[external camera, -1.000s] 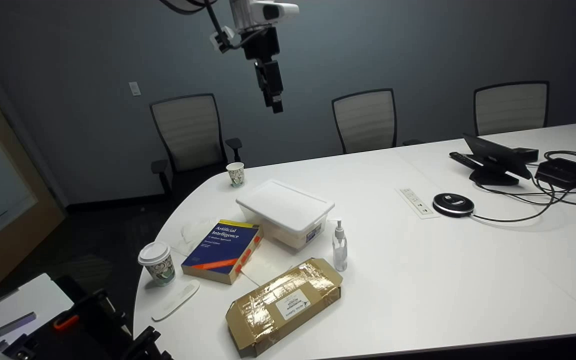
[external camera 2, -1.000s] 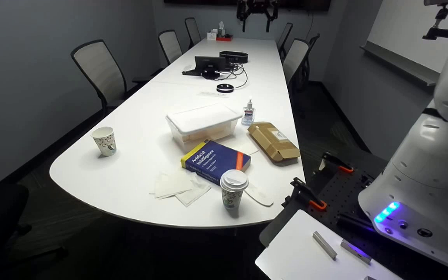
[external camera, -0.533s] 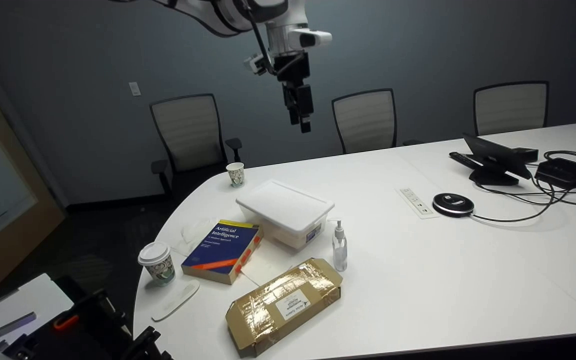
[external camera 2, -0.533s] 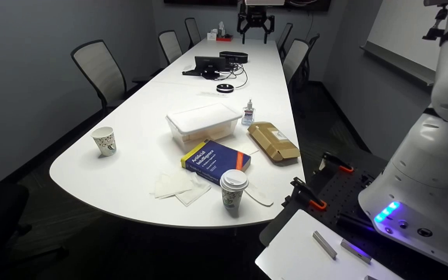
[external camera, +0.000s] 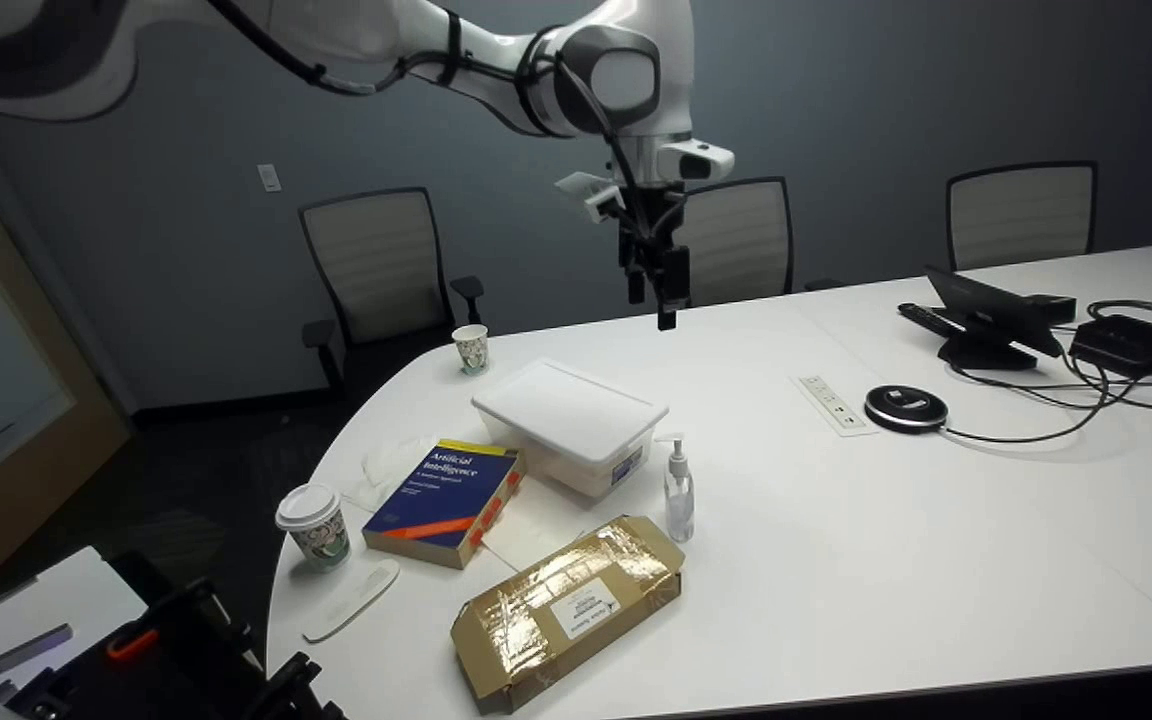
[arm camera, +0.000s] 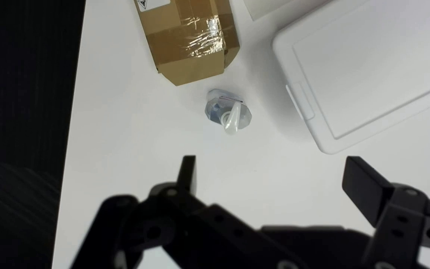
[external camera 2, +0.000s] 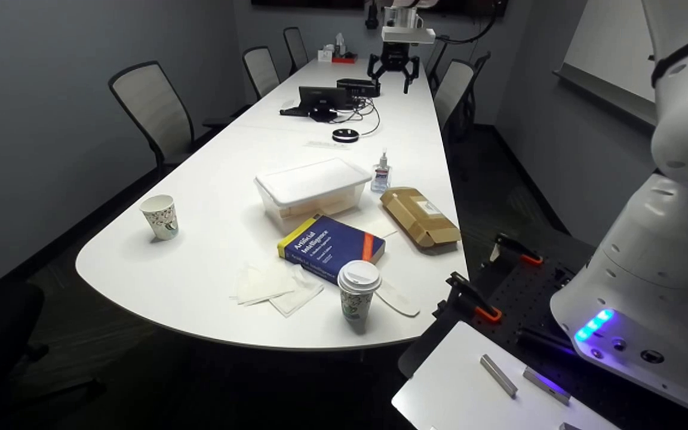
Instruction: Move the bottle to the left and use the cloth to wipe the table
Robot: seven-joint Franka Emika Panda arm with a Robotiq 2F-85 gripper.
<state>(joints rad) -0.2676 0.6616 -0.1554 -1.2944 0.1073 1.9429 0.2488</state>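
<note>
The clear bottle (external camera: 679, 508) with a whitish pump cap stands upright on the white table (external camera: 886, 560). It also shows in an exterior view (external camera 2: 381, 179) and, from above, in the wrist view (arm camera: 215, 111). The likely cloth is thin white napkins (external camera 2: 266, 283) lying flat near the table's rounded end; the book partly hides them in an exterior view (external camera: 386, 468). Another white sheet (external camera 2: 378, 225) lies between book and box. My gripper (arm camera: 271, 164) is open and empty. It hangs above the table, apart from the bottle, in both exterior views (external camera: 652, 308) (external camera 2: 390, 88).
A lidded plastic bin (external camera: 571, 415) and a taped cardboard box (external camera: 571, 610) stand close to the bottle. A blue book (external camera 2: 329, 245), a lidded cup (external camera 2: 358, 295), an open cup (external camera 2: 160, 218) and a pale flat piece (external camera 2: 398, 298) are nearby. Electronics with cables (external camera: 986, 310) sit farther off.
The arm has come down toward the table and, in an exterior view, moved to the right. The gripper stays open. The bottle, napkins and other objects have not moved.
</note>
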